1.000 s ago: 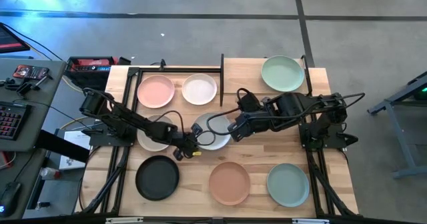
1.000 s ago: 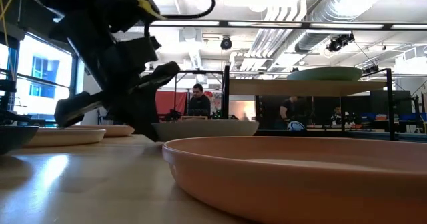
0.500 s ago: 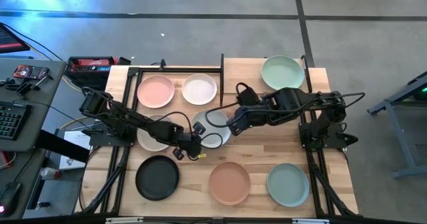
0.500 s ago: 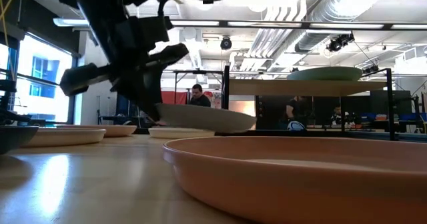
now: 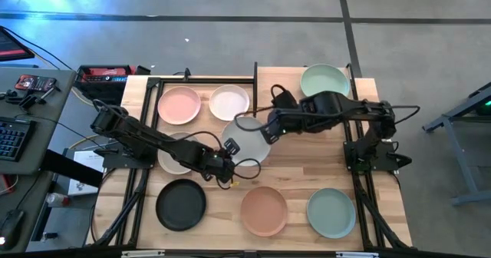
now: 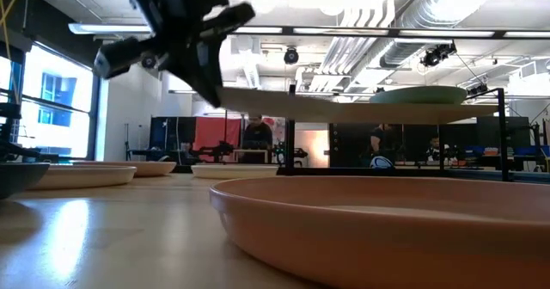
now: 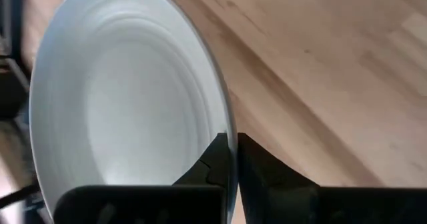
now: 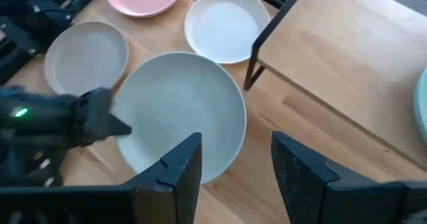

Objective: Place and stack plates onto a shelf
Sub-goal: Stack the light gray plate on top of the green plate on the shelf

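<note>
**Grey plate in the air, clamped by left hand**

Plank-striped wooden tabletop point(image 5: 307, 173) sits on a grey floor. In the low view there are people and ceiling ducts behind it.

The left hand point(image 5: 227, 154) is closed on the rim of the round pale grey matte plate point(image 5: 247, 139). It holds the plate clear of the tabletop at centre, about level with the shelf top.

The right hand point(image 5: 270, 129) hovers over the plate's 2 o'clock edge, fingers part open and gripping nothing.

Small light-wood shelf with black uprights point(image 5: 280, 85) stands at 1 o'clock:
- Its far end carries the sage green plate point(image 5: 324, 84).
- Its near half is bare.

Other plates on the tabletop:
- pink plate point(image 5: 179, 104) and white plate point(image 5: 229, 102) at 11
- cream plate point(image 5: 169, 160) at 9
- black plate point(image 5: 181, 204) at 7
- terracotta plate point(image 5: 264, 210) at 6
- teal plate point(image 5: 331, 212) at 5

Bare planks lie at 3 to 4.
</note>
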Robot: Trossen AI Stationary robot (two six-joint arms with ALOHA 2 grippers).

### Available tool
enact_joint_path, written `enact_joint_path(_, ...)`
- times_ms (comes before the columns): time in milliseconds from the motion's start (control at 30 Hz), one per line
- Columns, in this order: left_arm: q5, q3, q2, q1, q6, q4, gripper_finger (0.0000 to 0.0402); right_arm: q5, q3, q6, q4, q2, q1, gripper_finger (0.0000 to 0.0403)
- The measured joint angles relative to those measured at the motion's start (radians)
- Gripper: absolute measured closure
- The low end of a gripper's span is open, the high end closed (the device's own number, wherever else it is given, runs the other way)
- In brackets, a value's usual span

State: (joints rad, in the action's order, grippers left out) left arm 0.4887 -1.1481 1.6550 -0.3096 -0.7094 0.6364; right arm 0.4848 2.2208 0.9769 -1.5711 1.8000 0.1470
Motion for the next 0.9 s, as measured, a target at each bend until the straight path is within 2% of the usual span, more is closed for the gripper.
enact_joint_path(233,0.053,-0.095,0.000,-0.003,-0.013,0.029,0.0400,-0.080,0.000,-0.059,0.000,0.000,-0.084,0.0245)
enact_joint_path(433,0.127,-0.168,0.000,-0.029,-0.103,0.027,0.0400,-0.173,0.000,-0.145,0.000,0.000,-0.143,0.0245)
enact_joint_path(600,0.140,-0.214,0.000,-0.042,-0.116,0.027,0.0400,-0.182,0.000,-0.185,0.000,0.000,-0.167,0.0245)
enact_joint_path(900,0.234,-0.249,0.000,-0.047,-0.195,0.024,0.0400,-0.246,0.000,-0.237,0.000,0.000,-0.180,0.0245)
